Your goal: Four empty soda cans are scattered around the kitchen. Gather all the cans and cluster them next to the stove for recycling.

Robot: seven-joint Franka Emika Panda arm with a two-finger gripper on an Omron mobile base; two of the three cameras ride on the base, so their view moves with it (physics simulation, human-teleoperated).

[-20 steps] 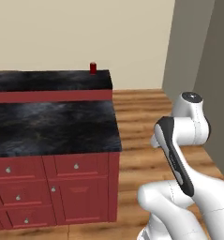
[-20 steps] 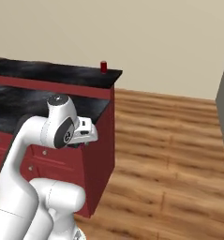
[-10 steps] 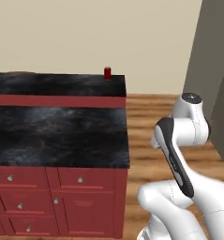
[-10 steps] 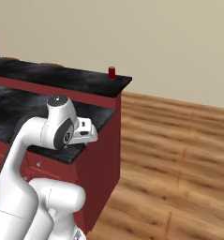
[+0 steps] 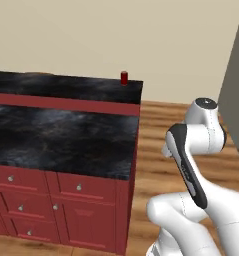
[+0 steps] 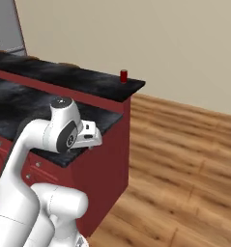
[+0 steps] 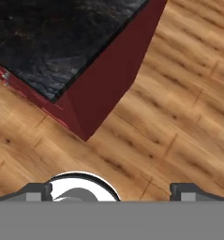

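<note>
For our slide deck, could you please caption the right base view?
Red soda can on the raised black countertop's far corner; the arm's empty end effector is tucked in.

We can't read any detail on the red can (image 5: 124,77) at the far corner of the table (image 5: 66,135): too small for top, base band or label, same from the right base view (image 6: 123,75). The table runs off the left edge in both base views, and its lower drawers (image 5: 26,220) are cut by the left edge. A grey appliance (image 6: 6,26) is clipped at the top left corner. In the hand view the jaws' tips are mostly cut off at the bottom.
</note>
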